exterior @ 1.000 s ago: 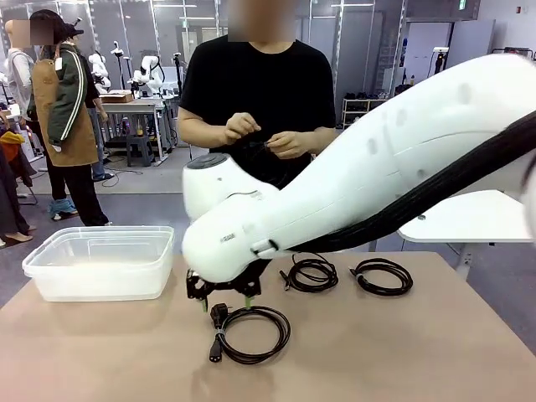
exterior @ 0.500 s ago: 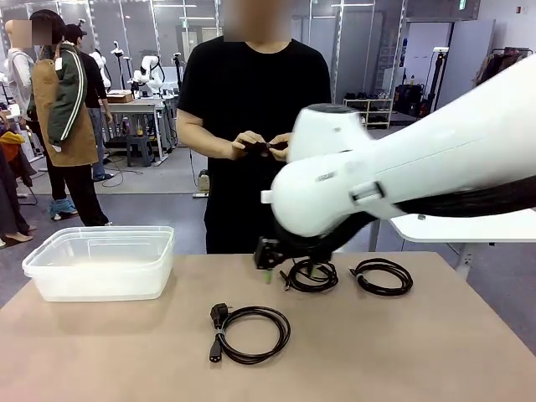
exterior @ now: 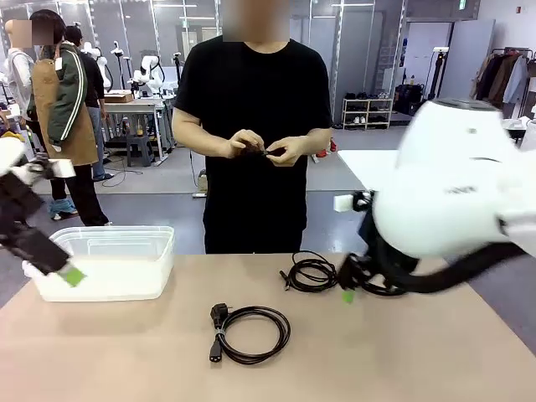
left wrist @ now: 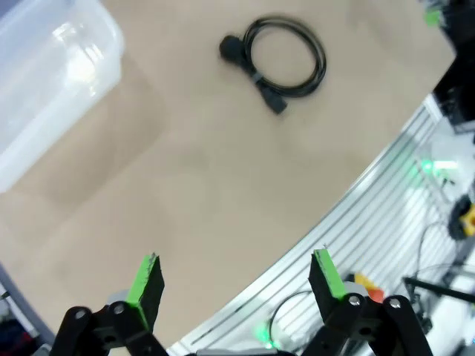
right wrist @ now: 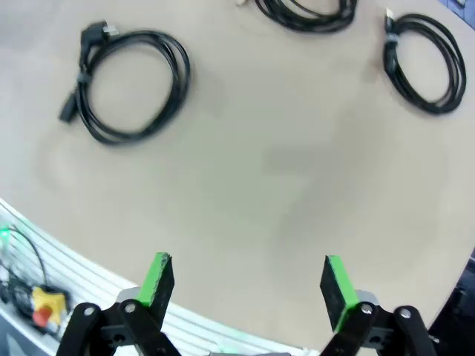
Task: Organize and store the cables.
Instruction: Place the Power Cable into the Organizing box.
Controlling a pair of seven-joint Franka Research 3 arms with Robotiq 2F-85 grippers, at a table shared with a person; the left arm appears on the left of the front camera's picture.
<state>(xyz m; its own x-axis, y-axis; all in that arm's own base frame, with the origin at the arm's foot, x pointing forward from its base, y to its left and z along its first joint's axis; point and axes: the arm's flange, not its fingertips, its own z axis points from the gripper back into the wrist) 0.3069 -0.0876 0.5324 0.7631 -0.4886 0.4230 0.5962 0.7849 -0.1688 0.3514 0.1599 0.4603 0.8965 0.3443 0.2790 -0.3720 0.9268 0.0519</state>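
Black cables: thin, smooth, rubbery-looking cords, each wound into a flat round coil; they lie apart on the table (exterior: 402,352).
Clock: read over the tabletop in the front view, 12 at the person's side.
Near coil (exterior: 249,333): at 6 o'clock, the widest ring, with two chunky plug ends at its own 9 o'clock edge.
Middle coil (exterior: 313,273): at 1 o'clock, a tighter, looser-looped ring.
Third coil (right wrist: 424,62): at 2 o'clock in the right wrist view, a neat oval with a pale tip at its upper end.
Table: matte tan, flat.
Bin (exterior: 105,261): translucent white plastic, a rounded rectangle with a lipped rim, at 9 o'clock.
Left gripper (left wrist: 236,276): released, with the green pads spread wide and nothing between them; it is tilted at 9 o'clock, just in front of the bin.
Right gripper (right wrist: 249,285): released, with the pads wide apart and nothing between them; it is high over the tabletop at 3 o'clock, just beside the middle coil.
Person's hands (exterior: 244,142): at chest height, fingertips pinched on something small and dark.
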